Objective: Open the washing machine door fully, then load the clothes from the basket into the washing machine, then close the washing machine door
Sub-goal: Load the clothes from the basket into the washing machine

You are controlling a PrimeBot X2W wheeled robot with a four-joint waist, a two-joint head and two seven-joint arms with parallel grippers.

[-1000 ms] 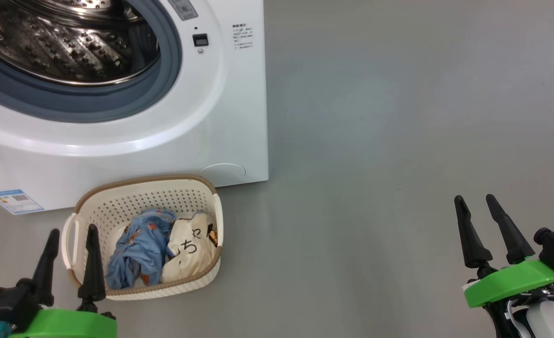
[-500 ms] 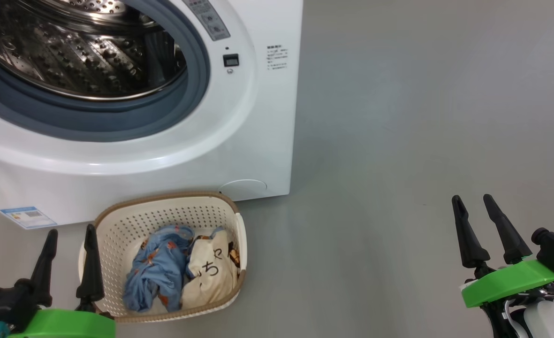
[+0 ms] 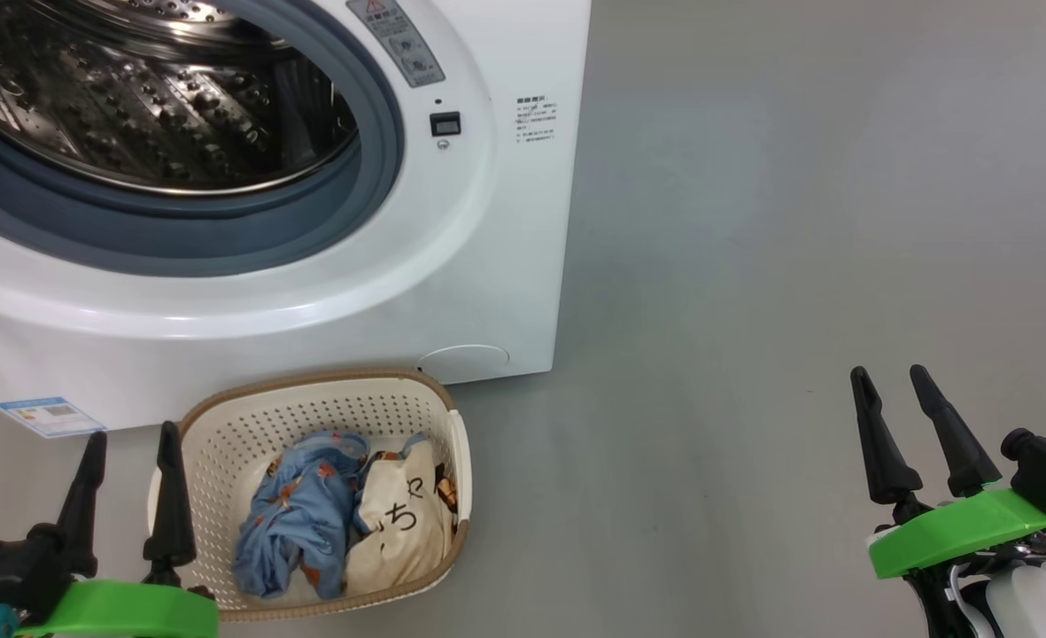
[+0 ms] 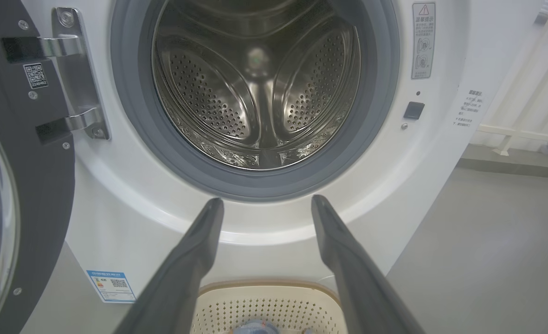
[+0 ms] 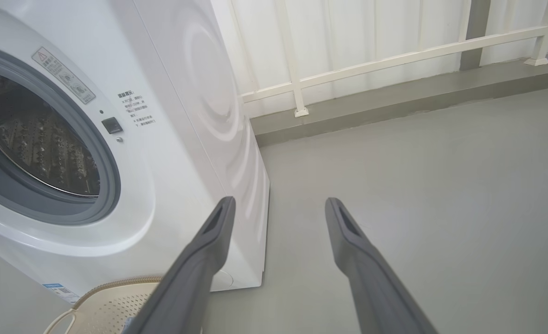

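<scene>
Head view: left pincer (image 3: 132, 431), wide and empty, points up beside the basket (image 3: 221, 416) of clothes (image 3: 310, 523) before the washing machine (image 3: 487, 221); right pincer (image 3: 887, 370), wide, over the floor (image 3: 753, 266). Left wrist view: washing machine door (image 4: 32, 195) swung open at left. Right wrist view: fingers (image 5: 199, 260) spread above floor.

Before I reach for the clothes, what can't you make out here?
- Washing machine door: left wrist view, cut off by left edge; its full swing is unseen.
- Basket bottom: head view, mostly hidden under the clothes.
- Warning label text: left wrist view, too small to read.
- Drum top: head view, cut off by top edge.
</scene>
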